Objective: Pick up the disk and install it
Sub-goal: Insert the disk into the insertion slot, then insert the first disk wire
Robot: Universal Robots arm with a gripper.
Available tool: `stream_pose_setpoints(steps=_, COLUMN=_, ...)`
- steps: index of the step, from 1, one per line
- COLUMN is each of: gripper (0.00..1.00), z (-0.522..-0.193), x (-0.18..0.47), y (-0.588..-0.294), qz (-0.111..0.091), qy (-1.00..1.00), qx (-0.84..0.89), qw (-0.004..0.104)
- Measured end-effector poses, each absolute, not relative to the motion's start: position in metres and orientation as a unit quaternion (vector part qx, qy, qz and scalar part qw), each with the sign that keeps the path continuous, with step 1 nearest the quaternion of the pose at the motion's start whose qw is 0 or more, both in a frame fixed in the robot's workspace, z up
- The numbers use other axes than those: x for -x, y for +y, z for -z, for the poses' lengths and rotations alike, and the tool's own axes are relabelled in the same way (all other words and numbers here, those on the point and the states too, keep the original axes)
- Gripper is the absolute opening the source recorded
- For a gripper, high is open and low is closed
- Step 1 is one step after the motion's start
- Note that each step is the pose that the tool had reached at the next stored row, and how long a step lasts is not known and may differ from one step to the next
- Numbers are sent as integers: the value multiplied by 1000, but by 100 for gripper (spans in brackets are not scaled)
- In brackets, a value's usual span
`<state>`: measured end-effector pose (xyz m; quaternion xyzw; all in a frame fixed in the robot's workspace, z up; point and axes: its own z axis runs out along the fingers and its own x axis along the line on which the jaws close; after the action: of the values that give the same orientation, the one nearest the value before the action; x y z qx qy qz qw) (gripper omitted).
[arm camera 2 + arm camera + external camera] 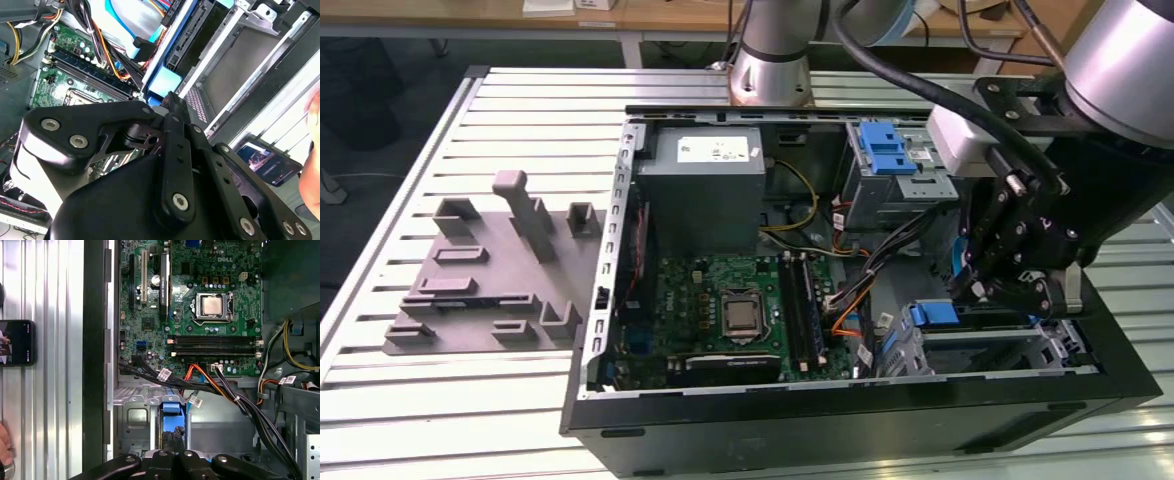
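Reaching down into the open computer case (854, 400), the gripper (1014, 290) in the exterior view sits at the drive bay (987, 345) on that view's right, just above a blue-edged slab — seemingly the disk (937, 314), stood on edge to slide in; in the second wrist view the black linkage hides the tips, so whether they clamp it I cannot tell; in the first wrist view the disk's blue bracket (171, 410) lies in the bay, below the motherboard (200, 305), apparently near seated; a phone (17, 342) lies outside.

A lab: opened computer case (854, 400) on a slatted metal bench (454, 400).
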<state>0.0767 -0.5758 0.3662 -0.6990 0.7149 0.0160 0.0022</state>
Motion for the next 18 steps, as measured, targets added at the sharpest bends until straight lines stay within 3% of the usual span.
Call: stream_pose_setpoints(steps=18, gripper=11, z=-365, x=-97, y=-576, qz=-17, qy=715, qx=699, qw=2)
